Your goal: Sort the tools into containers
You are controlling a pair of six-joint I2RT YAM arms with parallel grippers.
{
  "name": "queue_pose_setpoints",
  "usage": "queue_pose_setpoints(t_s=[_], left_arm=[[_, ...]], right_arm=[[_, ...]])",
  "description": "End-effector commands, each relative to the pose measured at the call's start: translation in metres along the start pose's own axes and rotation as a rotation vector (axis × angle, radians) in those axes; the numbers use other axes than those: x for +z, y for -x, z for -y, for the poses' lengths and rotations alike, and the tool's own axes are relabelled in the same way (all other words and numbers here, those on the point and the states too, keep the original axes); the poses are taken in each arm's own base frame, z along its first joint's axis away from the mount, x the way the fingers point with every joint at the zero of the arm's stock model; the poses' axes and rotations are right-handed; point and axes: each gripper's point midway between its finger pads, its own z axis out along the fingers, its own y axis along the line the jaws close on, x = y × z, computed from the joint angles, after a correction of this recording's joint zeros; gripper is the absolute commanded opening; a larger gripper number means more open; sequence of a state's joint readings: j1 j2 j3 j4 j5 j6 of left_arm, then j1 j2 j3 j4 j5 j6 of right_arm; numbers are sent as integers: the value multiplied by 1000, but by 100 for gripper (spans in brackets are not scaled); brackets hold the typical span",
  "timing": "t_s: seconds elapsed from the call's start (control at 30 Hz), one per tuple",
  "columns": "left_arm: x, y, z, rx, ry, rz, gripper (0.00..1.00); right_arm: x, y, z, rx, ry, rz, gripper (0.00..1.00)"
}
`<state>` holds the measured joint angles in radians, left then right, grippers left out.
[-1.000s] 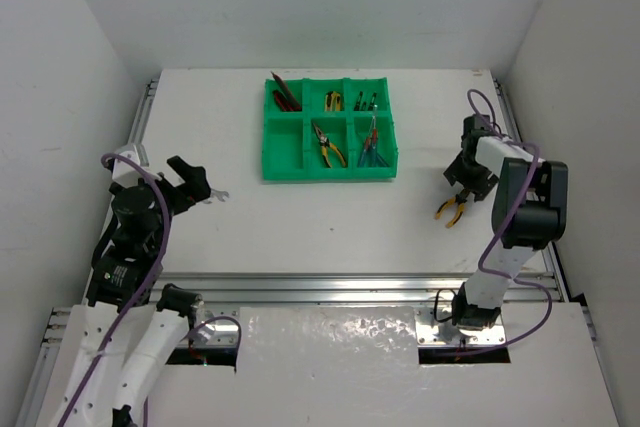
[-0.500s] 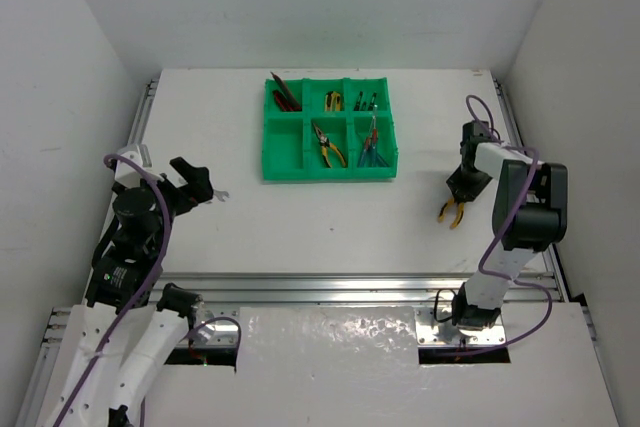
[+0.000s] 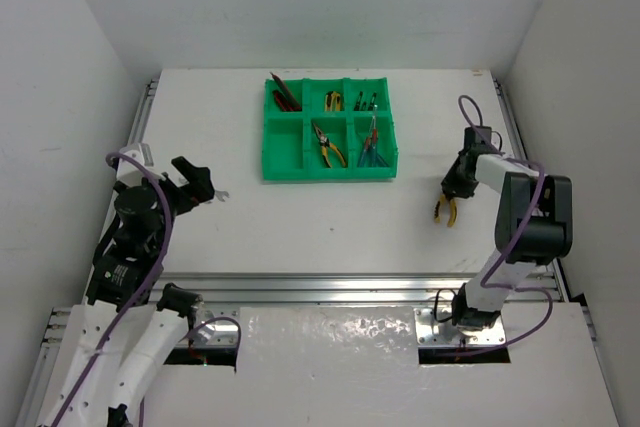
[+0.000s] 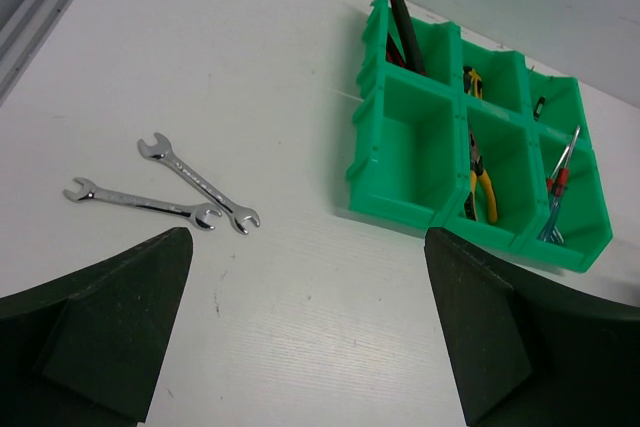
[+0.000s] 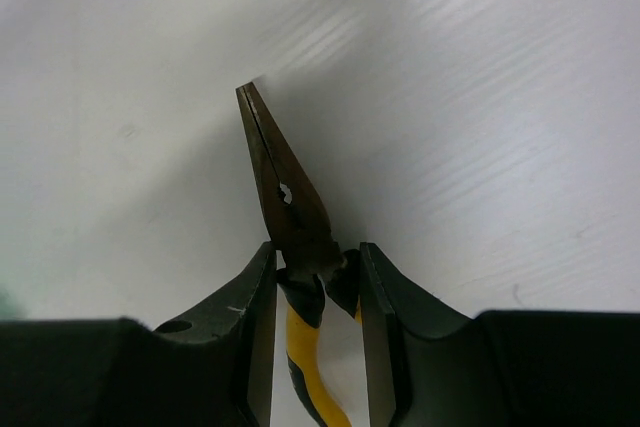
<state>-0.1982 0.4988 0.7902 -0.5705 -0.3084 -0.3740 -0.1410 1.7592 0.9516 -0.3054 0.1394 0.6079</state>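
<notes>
Pliers (image 3: pixel 446 210) sit near the right edge of the tabletop (image 3: pixel 330 237), well apart from the green tray (image 3: pixel 270 169), under my right gripper (image 3: pixel 450 195). My left gripper (image 4: pixel 308 277) hangs spread wide over two wrenches (image 4: pixel 198 184). Right fingers (image 5: pixel 250 317) pinch the pliers at the joint; held there, I fear they pivot or slip on lifting

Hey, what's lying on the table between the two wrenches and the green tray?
Nothing. In the left wrist view, the white table between the wrenches and the tray is bare.
</notes>
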Motion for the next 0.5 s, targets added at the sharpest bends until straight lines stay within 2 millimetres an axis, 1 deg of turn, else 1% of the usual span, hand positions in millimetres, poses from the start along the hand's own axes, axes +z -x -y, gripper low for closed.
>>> queue_pose_setpoints(t_s=[0.0,0.03,0.1,0.17,0.2,0.4,0.43,0.47], left_arm=[[2,7,8,4,-27,24,100],[2,7,8,4,-27,24,100],[3,7,7,5,-25,22,100],[3,6,7,4,-23,21,100],[3,6,7,4,-23,21,100],[4,6,7,6,-19,18,100],[4,6,7,6,-19,18,100],[4,5,6,6,-17,17,100]], right_arm=[[-32,31,-42,-81,183,156,0],[-35,29,-43,-91,192,166,0],[-51,36,-56,-112,238,228,0],[-59,33,-66,-135,275,253,0],[-67,34,-71,-147,295,275,0],[-102,27,-117,-254,404,349,0],[-113,23,-132,-277,445,373,0],[-119,20,-140,-294,466,380,0]])
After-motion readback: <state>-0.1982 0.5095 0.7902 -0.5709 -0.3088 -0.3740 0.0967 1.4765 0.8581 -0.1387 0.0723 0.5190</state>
